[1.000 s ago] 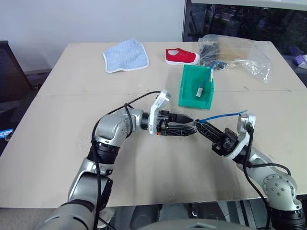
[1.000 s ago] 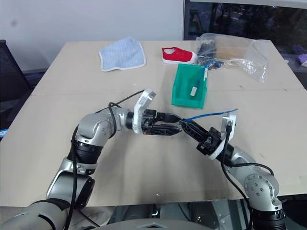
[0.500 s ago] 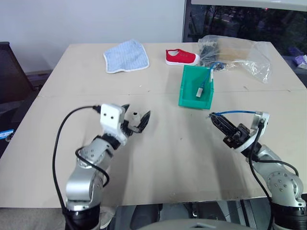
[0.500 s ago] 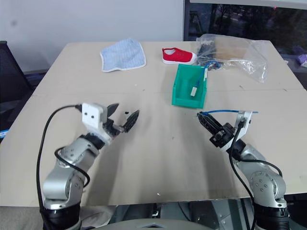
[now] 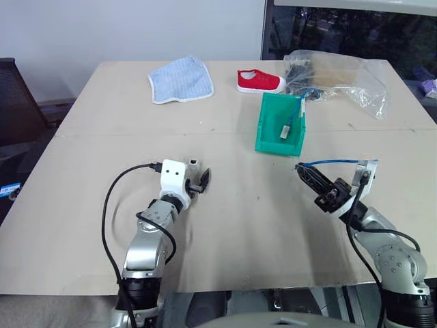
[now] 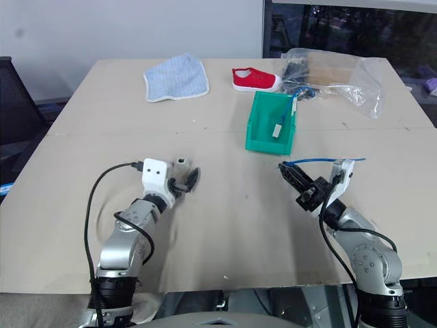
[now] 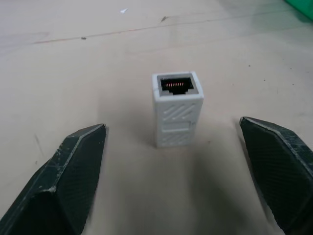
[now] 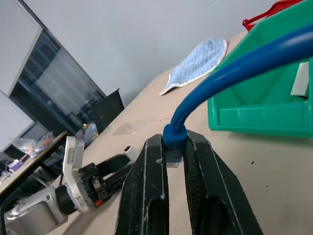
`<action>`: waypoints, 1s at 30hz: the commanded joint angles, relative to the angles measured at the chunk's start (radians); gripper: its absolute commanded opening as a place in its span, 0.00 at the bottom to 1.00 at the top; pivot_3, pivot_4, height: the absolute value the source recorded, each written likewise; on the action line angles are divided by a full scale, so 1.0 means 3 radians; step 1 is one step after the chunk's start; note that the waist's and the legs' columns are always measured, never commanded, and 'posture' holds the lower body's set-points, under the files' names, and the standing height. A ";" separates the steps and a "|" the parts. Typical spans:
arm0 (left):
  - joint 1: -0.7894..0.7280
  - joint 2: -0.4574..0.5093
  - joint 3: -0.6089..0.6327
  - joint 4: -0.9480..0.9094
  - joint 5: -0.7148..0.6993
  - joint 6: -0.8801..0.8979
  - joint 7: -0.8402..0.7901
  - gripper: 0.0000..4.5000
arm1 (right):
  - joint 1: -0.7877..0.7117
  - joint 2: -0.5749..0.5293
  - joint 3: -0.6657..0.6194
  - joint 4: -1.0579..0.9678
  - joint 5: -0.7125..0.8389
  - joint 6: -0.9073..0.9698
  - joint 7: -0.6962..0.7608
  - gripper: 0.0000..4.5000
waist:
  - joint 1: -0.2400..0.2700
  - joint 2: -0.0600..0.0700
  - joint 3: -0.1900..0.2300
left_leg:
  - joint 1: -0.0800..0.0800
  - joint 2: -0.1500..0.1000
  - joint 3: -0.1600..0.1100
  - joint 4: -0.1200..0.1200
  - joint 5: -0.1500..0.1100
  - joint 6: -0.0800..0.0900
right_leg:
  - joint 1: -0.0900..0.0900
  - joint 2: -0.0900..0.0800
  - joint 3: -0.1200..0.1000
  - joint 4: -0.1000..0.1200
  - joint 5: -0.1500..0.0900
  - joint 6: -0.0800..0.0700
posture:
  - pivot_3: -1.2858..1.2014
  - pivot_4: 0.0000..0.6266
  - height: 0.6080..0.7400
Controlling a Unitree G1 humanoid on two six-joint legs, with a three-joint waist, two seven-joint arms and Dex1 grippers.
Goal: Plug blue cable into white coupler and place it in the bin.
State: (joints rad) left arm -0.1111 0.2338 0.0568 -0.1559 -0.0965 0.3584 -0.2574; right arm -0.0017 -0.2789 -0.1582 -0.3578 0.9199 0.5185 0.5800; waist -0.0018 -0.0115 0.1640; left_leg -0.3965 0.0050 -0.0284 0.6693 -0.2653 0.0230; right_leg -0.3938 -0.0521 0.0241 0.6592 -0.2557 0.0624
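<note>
White coupler (image 7: pixel 176 108): upright on worktop (image 5: pixel 239 225), near-left, socket up, between left claw (image 7: pixel 178 161) fingers, claw wide, untouched. Blue cable (image 5: pixel 332 162): plug pinched in right claw (image 8: pixel 175 161), near-right. Bin (image 5: pixel 269 130): far-centre. Tip: centre claw, close square on coupler sides, avoid toppling.

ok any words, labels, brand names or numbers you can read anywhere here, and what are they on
None can be read.
White coupler: only moulded diagonal ridges, no lettering.
Green bin, red shoe, blue cloth, clear bag: no legible print.
Blue cable: no printing can be made out on its jacket.
</note>
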 commanded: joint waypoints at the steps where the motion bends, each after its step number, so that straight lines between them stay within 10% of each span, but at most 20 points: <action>1: -0.0042 0.0047 -0.0028 0.0077 0.0062 -0.0100 0.0001 0.51 | 0.0033 0.0054 0.0021 -0.0136 -0.0026 -0.0100 0.0026 0.00 | 0.0002 0.0000 0.0000 | 0.0001 0.0000 -0.0001 0.0000 0.0000 0.0000 | 0.0000 0.0000 0.0000 0.0001 0.0000 0.0000 | 0.52 0.24 1.00; 6: -0.0127 0.0083 -0.0044 0.0218 0.0071 -0.0184 -0.0021 0.10 | 0.0073 0.0114 0.0075 -0.0131 -0.0094 -0.0158 0.0039 0.00 | 0.0006 0.0001 -0.0001 | 0.0003 0.0000 -0.0002 0.0001 0.0000 0.0000 | 0.0001 0.0000 -0.0001 0.0005 0.0000 0.0000 | 0.52 0.24 1.00; 11: -0.0257 0.0152 -0.0119 0.0384 -0.0039 -0.0301 -0.0302 0.10 | 0.0062 0.0095 0.0094 -0.0129 -0.0184 -0.0197 0.0064 0.00 | 0.0046 0.0002 -0.0002 | 0.0005 -0.0001 -0.0006 0.0003 0.0002 -0.0001 | 0.0003 0.0003 -0.0002 0.0006 0.0001 -0.0002 | 0.52 0.24 1.00; 17: -0.0589 0.0427 -0.0686 0.0480 -0.0471 -0.0516 -0.1925 0.10 | -0.0175 -0.0350 0.0274 -0.0232 -0.0500 -0.0202 0.0361 0.00 | 0.0047 0.0003 -0.0001 | 0.0000 -0.0006 -0.0003 0.0006 0.0002 -0.0002 | 0.0005 0.0002 -0.0002 -0.0003 0.0001 -0.0003 | 0.52 0.24 1.00; 30: -0.1984 0.0398 -0.1435 0.2539 -0.0164 -0.1819 -0.4012 0.10 | -0.0835 -0.1067 0.1073 0.0192 -0.1498 -0.0680 0.1408 0.00 | -0.0012 0.0000 0.0002 | -0.0010 -0.0007 -0.0001 0.0000 0.0002 -0.0001 | -0.0001 0.0013 -0.0013 -0.0011 -0.0001 -0.0004 | 0.52 0.24 1.00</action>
State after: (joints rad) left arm -0.6846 0.3628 -0.3717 0.5748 -0.1512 -0.1392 -1.4349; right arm -0.2291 -0.5934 0.1626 -0.2937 0.4844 0.3432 0.9829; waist -0.0054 -0.0116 0.1647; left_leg -0.3996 0.0029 -0.0296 0.6694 -0.2648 0.0227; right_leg -0.3942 -0.0485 0.0208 0.6555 -0.2560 0.0614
